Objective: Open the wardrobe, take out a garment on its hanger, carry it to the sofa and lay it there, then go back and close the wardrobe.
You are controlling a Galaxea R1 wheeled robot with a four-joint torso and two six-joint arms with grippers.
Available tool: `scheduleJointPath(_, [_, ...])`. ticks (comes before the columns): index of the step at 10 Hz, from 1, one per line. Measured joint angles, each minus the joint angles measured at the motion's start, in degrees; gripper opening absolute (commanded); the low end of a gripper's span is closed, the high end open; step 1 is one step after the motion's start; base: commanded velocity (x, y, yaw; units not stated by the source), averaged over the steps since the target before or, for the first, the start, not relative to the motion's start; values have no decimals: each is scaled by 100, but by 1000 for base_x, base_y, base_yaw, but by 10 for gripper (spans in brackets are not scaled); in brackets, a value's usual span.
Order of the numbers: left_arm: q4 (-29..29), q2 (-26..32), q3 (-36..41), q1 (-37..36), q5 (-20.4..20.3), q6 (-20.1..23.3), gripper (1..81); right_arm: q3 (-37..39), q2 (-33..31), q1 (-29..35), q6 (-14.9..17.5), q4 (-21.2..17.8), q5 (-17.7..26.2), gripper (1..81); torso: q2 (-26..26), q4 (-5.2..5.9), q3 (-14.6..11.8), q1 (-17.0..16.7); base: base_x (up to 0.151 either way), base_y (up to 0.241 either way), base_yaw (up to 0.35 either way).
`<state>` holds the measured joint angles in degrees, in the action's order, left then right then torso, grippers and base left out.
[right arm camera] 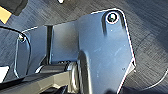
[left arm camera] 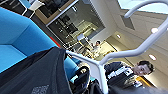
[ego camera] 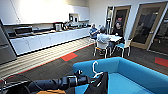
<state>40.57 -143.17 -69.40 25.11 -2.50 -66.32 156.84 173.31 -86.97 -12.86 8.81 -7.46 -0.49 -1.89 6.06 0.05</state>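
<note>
The robot's left hand (ego camera: pixel 93 79) is clamped on a white hanger (ego camera: pixel 96 70) carrying the black garment (ego camera: pixel 100 85), held just above the near edge of the turquoise sofa (ego camera: pixel 130 75). Whether the right hand is apart or together cannot be told

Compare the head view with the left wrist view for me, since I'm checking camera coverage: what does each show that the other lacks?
Head view alone: the long white kitchen counter, the red floor patch and people seated at a white table. Left wrist view alone: the ceiling with round lights and a person close by. Both share the bright turquoise upholstered sofa, the thin white hanger and the black soft-fabric garment.
</note>
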Motion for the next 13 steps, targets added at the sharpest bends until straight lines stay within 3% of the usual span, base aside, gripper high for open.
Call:
scheduleJointPath(4, [0, 15, 5, 0, 2, 0, 10, 0, 1, 0, 5, 0, 9, 811, 0, 0, 0, 0, 0, 0, -153])
scheduleJointPath(13, [13, 110, 52, 51, -13, -2, 10, 0, 48, 1, 18, 2, 2, 811, 0, 0, 0, 0, 9, -28, 0])
